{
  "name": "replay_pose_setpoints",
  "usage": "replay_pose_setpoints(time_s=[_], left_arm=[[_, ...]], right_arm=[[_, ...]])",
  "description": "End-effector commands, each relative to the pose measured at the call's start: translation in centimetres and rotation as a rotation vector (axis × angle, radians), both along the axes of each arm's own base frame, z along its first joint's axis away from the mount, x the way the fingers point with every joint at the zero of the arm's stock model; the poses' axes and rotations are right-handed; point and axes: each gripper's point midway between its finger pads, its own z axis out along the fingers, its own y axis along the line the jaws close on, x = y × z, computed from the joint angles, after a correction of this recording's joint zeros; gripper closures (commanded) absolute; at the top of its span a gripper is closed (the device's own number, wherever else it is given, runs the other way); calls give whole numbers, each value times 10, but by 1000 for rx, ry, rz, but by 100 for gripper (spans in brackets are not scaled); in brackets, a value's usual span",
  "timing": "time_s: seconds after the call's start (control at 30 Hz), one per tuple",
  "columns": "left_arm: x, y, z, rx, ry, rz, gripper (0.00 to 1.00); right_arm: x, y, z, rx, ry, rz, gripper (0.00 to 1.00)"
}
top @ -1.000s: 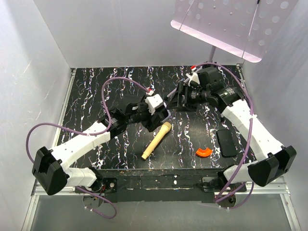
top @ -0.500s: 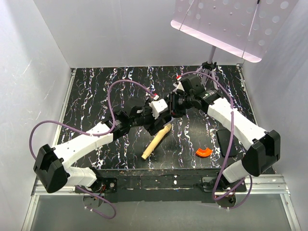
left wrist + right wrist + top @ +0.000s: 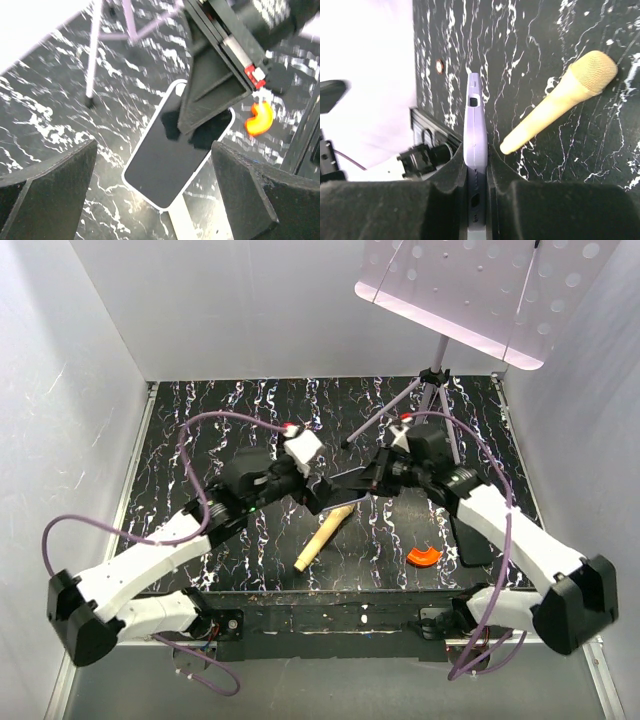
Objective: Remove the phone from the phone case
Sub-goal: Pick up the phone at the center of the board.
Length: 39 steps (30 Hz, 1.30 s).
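The phone (image 3: 167,157), glossy black screen up, sits inside the lavender phone case (image 3: 123,176), whose pale rim frames it. My right gripper (image 3: 476,160) is shut on the case (image 3: 475,120), seen edge-on between its pads, and holds it above the table. In the top view the right gripper (image 3: 363,483) meets the left gripper (image 3: 318,490) at mid-table. In the left wrist view, the left gripper (image 3: 154,150) stands wide open, its fingers (image 3: 55,175) well apart on either side of the phone without touching it.
A tan microphone-shaped stick (image 3: 325,533) lies under the held phone. An orange curved piece (image 3: 423,556) and a dull black flat rectangle (image 3: 470,536) lie at the front right. A tripod (image 3: 437,390) with a perforated panel stands at the back right.
My right gripper has shut on the cased phone. My left gripper has opened wide, let go and risen a little. The right gripper has come down.
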Motion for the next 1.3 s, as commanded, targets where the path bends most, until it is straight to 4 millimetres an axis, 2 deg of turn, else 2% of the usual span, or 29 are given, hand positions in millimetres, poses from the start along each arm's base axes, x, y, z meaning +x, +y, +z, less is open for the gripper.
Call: replay_pose_setpoints(time_s=[0.0,0.07,0.13,0.2,0.3,0.37,0.47,0.57,0.67,0.87,1.0,1.17,1.2,1.27], left_arm=[[5,32,82,-314,-100,197,2],[13,52,83,-427,4,362,2],[13,68,49,-429,204,516,2],[7,64,34,-501,386,552,2],[-14,34,36,-665,580,370,2],[-20,21,37,-779,692,262,2],[-23,11,40,-923,852,142,2],[-26,-2,58,-1070,945,-16,5],[-27,-11,70,-1127,964,-116,18],[-20,-16,57,-1129,969,-59,50],[-20,-20,53,-1118,971,-43,62],[-18,-21,54,-1108,936,-38,95],[-18,-21,55,-1094,916,-38,100],[-18,-21,58,-1038,868,-42,100]], right_arm=[[22,-20,54,259,-171,-171,99],[23,-35,65,354,-215,-222,99],[19,-47,72,420,-259,-254,99],[15,-52,80,473,-301,-263,99],[7,-54,95,537,-348,-251,99],[2,-53,105,597,-370,-230,99],[-5,-52,113,691,-375,-213,99],[-11,-52,114,756,-367,-190,99],[-14,-49,111,792,-350,-166,99],[-19,-47,106,836,-342,-139,99],[-24,-45,103,834,-359,-146,99],[-36,-30,98,759,-365,-86,98],[-38,-29,94,736,-370,-74,87],[-42,-28,81,668,-371,-49,48]])
